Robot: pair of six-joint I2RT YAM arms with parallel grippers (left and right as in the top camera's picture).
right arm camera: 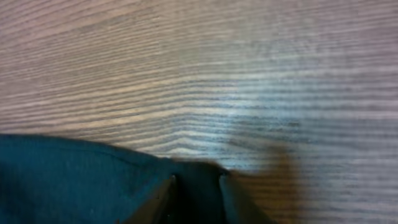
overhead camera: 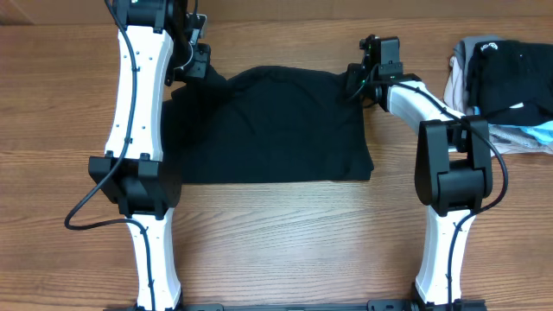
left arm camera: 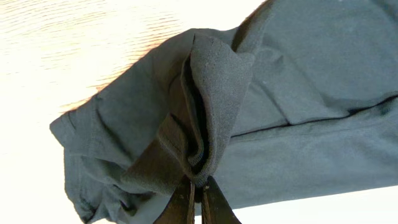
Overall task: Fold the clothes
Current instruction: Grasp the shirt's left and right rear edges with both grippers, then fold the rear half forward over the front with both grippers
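Left hand (left arm camera: 198, 198) is pinched all the way shut on a fold of the black shirt (overhead camera: 268, 130). In the left wrist view its fingers (left arm camera: 180, 210) meet at the bottom of the frame, with a thick ridge of cloth standing up out of them. The fabric around that ridge is bunched and wrinkled, and what looks like a sleeve hem runs off to one side. From overhead, that grab is at the shirt's far-left corner, not far from the far edge of the desk (overhead camera: 285, 242).

Right hand (right arm camera: 198, 186) is at the other far corner. Its fingers (right arm camera: 239, 202) sit a little apart with cloth packed in between, and it's still closing on the shirt (the cloth reads dark teal in that view, probably just the camera). Past the fingertips in the right wrist view there's only bare wood grain, with the shirt's edge trailing off to one side.

The shirt itself lies mostly flat across the middle of the desk between the two arms. Its near hem is fairly straight and the far edge is a bit humped where the hands are.

Over by the far-right corner of the desk there's a pile of clothes (overhead camera: 505, 82), dark stuff on top of grey and light blue, well apart from the shirt.
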